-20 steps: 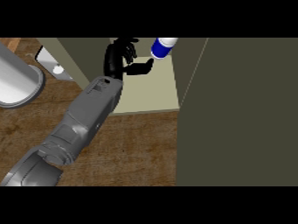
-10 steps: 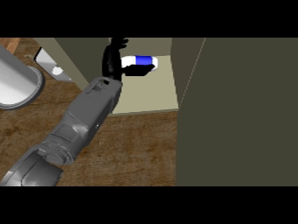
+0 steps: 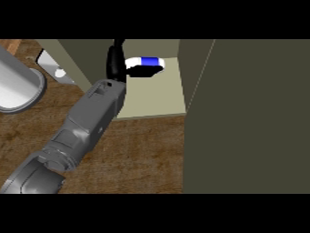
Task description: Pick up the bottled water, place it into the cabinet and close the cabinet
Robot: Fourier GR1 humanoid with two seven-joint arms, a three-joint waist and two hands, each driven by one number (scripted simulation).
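Black fingers (image 3: 142,71) of the left hand (image 3: 117,61) have let go of the bottled water (image 3: 148,61), which points sideways w/ its blue label showing, inside the cabinet (image 3: 150,98) at top centre of the frame, on the pale shelf. The grey forearm (image 3: 90,118) runs from the hand down to lower left across the wooden counter (image 3: 137,154). The cabinet door (image 3: 264,118) stands open & fills the right side, and a light grey cylinder (image 3: 9,82) sits upper left.
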